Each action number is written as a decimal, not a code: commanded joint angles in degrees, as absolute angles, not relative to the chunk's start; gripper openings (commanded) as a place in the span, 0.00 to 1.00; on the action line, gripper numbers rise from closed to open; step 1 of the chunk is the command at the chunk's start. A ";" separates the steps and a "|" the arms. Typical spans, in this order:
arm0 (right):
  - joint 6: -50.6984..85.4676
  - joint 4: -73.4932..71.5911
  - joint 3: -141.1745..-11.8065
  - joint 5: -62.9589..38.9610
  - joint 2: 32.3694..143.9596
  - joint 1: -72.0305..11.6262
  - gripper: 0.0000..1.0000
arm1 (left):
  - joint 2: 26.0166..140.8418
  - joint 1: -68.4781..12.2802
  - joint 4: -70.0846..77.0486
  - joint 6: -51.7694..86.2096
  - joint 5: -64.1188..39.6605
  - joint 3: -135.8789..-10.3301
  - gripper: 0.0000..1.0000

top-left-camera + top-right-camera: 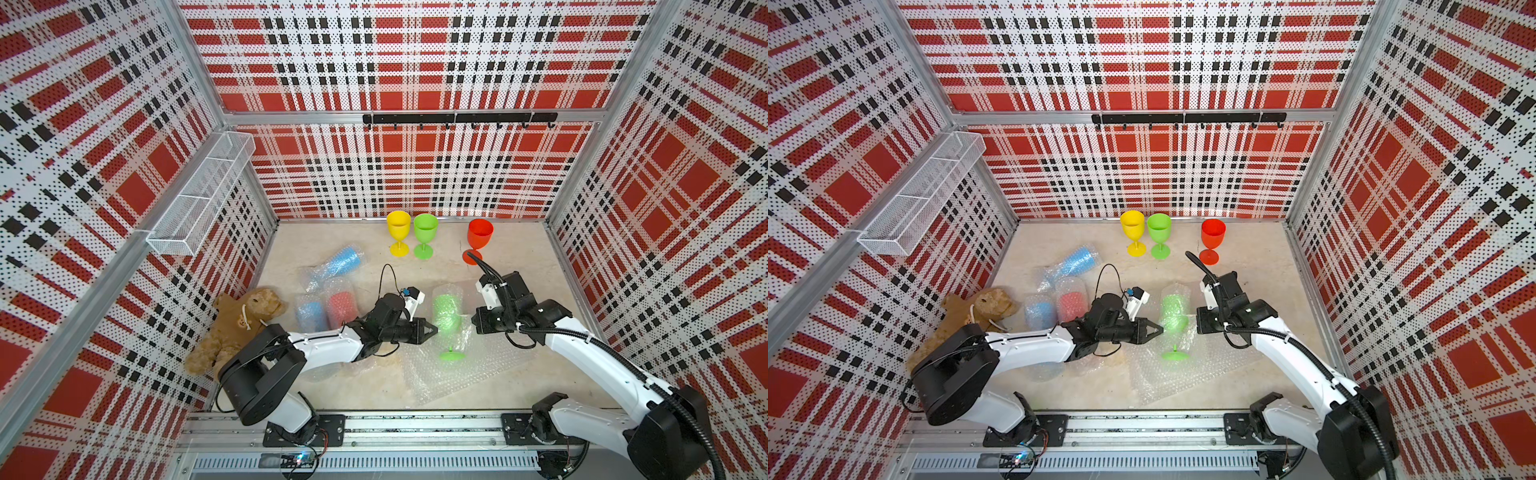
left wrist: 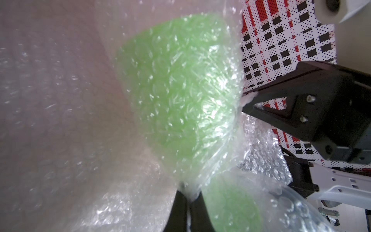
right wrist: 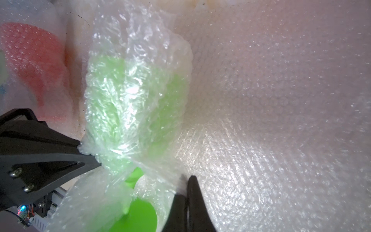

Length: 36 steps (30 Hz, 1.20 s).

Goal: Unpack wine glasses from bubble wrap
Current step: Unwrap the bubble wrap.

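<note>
A green wine glass (image 1: 448, 311) (image 1: 1173, 311) lies on the table, its bowl still in bubble wrap (image 2: 180, 80) (image 3: 130, 90) and its foot (image 1: 452, 355) bare. My left gripper (image 1: 434, 330) (image 2: 189, 196) is shut on the wrap at the bowl's left side. Opposite it, my right gripper (image 1: 473, 322) (image 3: 187, 180) is shut on the wrap at the right side. A yellow glass (image 1: 399, 232), a green glass (image 1: 424, 235) and a red glass (image 1: 479, 239) stand unwrapped at the back. Two blue wrapped glasses (image 1: 340, 262) (image 1: 309, 316) and a red one (image 1: 343, 307) lie to the left.
A loose bubble wrap sheet (image 1: 457, 374) spreads under and in front of the green glass. A brown teddy bear (image 1: 241, 324) lies at the left wall. A white wire basket (image 1: 203, 195) hangs on that wall and a black hook rail (image 1: 457, 118) on the back wall.
</note>
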State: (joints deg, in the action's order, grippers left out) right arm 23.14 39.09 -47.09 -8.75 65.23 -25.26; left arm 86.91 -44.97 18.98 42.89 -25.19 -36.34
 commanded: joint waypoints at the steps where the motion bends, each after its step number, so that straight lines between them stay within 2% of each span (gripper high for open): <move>1: 23.06 41.29 -47.22 2.05 63.63 -23.25 0.00 | 85.97 -42.38 13.89 43.95 -23.47 -33.19 0.00; 8: 22.86 40.72 -47.01 1.58 63.37 -23.08 0.00 | 85.41 -42.85 15.36 44.21 -23.86 -32.54 0.00; 18: 18.32 45.08 -53.86 -0.99 66.37 -23.78 0.00 | 88.57 -48.69 10.07 39.59 -20.48 -38.61 0.01; 19: 18.00 45.40 -54.44 -0.82 66.97 -24.10 0.00 | 88.60 -49.07 9.03 39.14 -19.79 -39.07 0.13; 21: 17.31 46.03 -55.55 1.09 68.29 -24.80 0.00 | 88.77 -49.61 7.52 38.47 -18.77 -39.70 0.27; 27: 17.73 46.34 -56.88 3.71 72.43 -26.13 0.00 | 87.25 -49.51 4.74 37.88 -16.21 -38.71 0.54; 30: 18.68 46.17 -56.73 3.85 73.03 -26.36 0.00 | 84.50 -48.39 2.13 37.60 -14.53 -37.85 0.58; 36: 20.55 45.14 -55.83 3.52 70.07 -26.31 0.00 | 74.33 -44.39 -5.68 35.48 -11.88 -37.85 0.58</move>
